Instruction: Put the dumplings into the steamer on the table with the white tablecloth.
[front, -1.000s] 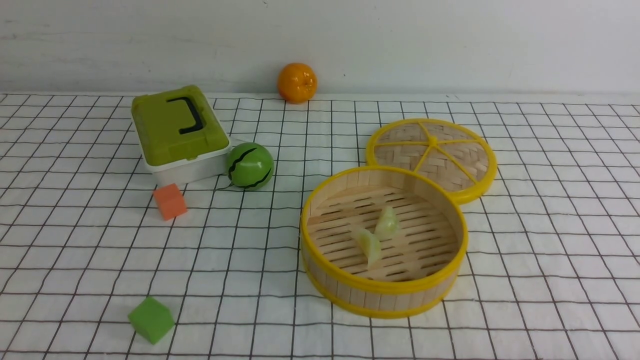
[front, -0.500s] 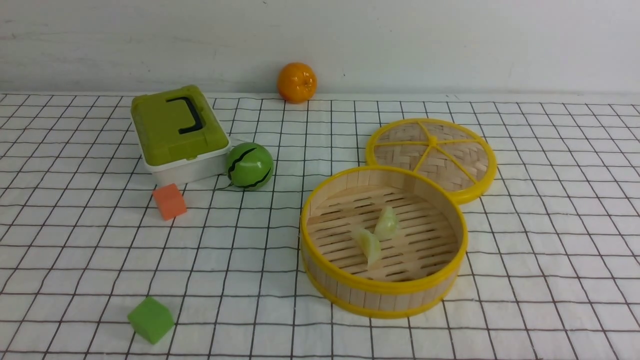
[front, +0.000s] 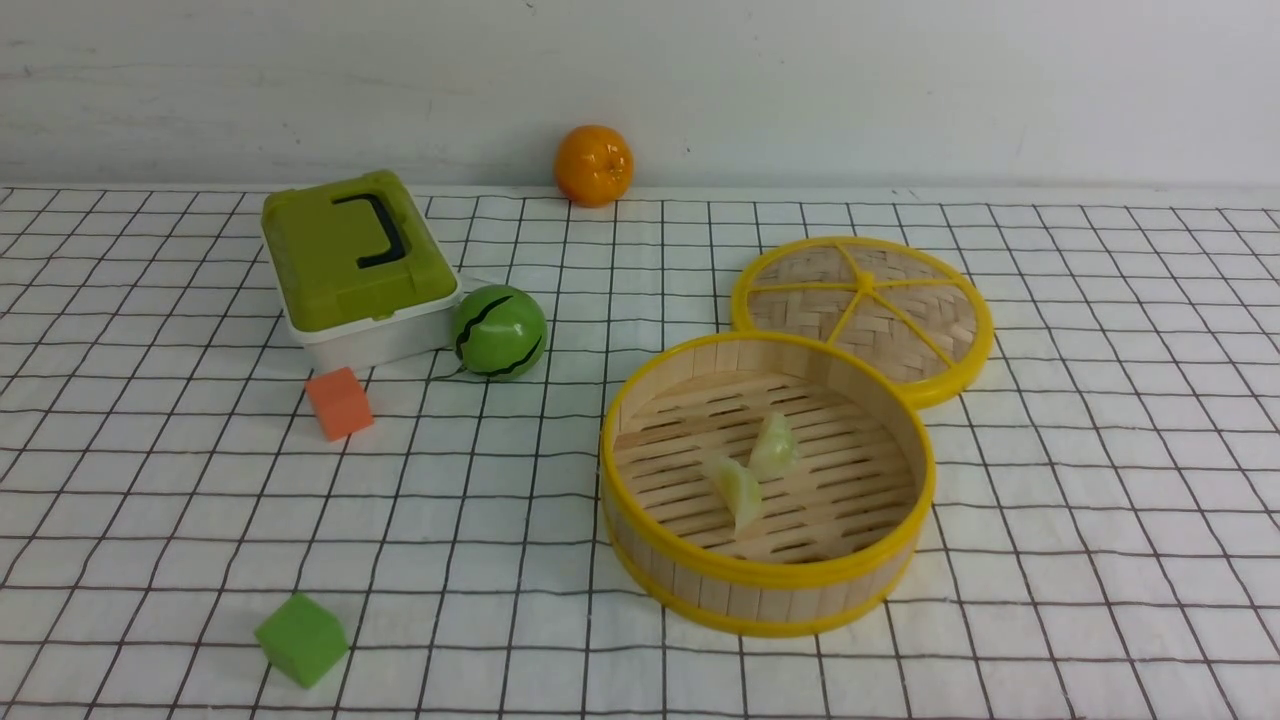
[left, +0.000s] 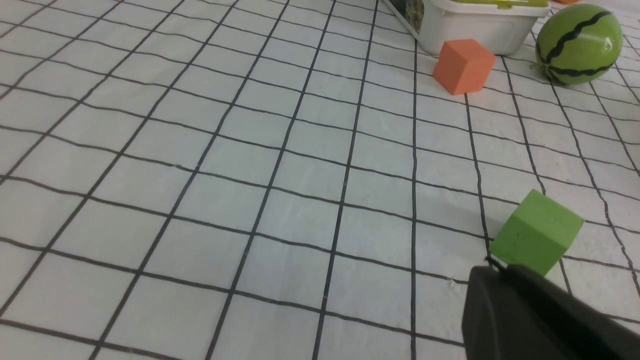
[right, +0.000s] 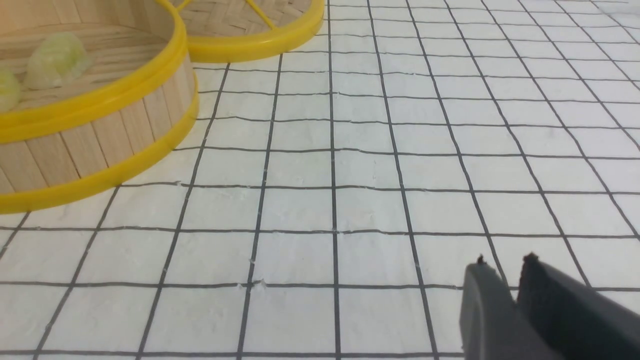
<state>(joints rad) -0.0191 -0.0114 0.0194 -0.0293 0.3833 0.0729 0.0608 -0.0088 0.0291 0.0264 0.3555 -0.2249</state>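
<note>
Green plastic, a small cube (front: 302, 640), lies at the robot's left on the white tablecloth (front: 480, 640). In the left wrist view, the fingers of the left gripper (left: 494, 267) are together, with nothing seen held between them; the front view does not show them. Beyond the cube sits an orange block (front: 340, 404), just in front of a green-lidded box (front: 345, 260). A toy watermelon (front: 500, 332) comes next, beside the box, and then an orange (front: 594, 166) at the far edge. None of these belongs to the job.

Right of them stands the bamboo steamer (front: 770, 572), upright and uncovered. Both dumplings are inside on its slatted floor: the left one (front: 738, 492) is nearer the robot, and the right one (front: 773, 447) lies just beside it, slightly farther back. Whether the two touch is hard to tell. The woven lid (front: 905, 330) is behind the steamer and to its right, close against the rim.

The right gripper (right: 505, 261) is well apart from the steamer, its fingertips parted by a narrow gap with no dumpling between them.

The task looks complete: two dumplings are in, neither gripper has one, and no placing seems left. Covering the steamer was not asked for, so the lid can probably stay off.
</note>
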